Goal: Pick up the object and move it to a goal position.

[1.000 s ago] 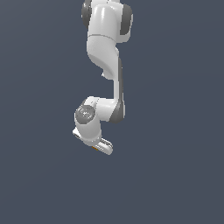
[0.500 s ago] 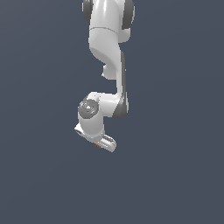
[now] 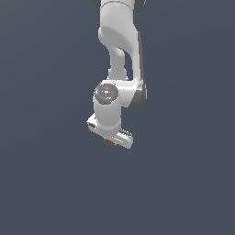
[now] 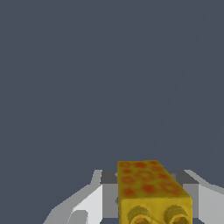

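In the exterior view the white arm (image 3: 120,41) comes down from the top edge of the picture, its upper link broad and upright, then narrows to a bent joint with a dark grey band on the exterior view's right. Below that joint sits a rounded wrist housing (image 3: 106,93) with a glossy grey cap facing the camera, and under it the hand (image 3: 110,141) hangs as a flat white bar tilted so that its end on the exterior view's right is lower than the other. The arm is seen from in front and somewhat above against a plain slate-grey table (image 3: 46,174). Just at the lower edge of the hand a small speck of orange-yellow shows: the object (image 3: 110,142), mostly hidden by the hand's body. The wrist view shows it far better: the object (image 4: 148,186) is a yellow block mottled with orange-red spots, with two round studs on its near face, sitting between the grey inner faces of the white fingers (image 4: 94,201), which close against its sides. So the hand is pinching the object. Whether the object touches the table cannot be told.
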Available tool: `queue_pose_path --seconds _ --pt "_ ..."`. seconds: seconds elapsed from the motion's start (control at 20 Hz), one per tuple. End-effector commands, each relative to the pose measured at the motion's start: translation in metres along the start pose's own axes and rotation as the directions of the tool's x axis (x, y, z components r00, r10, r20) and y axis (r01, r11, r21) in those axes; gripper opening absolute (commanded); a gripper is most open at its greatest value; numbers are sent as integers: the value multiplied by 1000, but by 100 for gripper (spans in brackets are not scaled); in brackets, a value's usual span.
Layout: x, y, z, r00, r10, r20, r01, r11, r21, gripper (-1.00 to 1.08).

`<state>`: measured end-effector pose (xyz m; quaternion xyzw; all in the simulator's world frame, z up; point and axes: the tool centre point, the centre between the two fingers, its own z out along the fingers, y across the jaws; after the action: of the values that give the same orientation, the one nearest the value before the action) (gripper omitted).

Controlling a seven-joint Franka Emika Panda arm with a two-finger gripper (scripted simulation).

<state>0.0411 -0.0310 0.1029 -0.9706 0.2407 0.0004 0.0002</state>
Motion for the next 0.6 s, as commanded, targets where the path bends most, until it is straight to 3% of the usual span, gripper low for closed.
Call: queue_pose_path --seconds 0.0,0.55 --pt "-12 -8 -18 1000 0 0 0 1000 0 -100" --pt "-38 -30 -63 1000 0 -1 0 1000 0 -100"
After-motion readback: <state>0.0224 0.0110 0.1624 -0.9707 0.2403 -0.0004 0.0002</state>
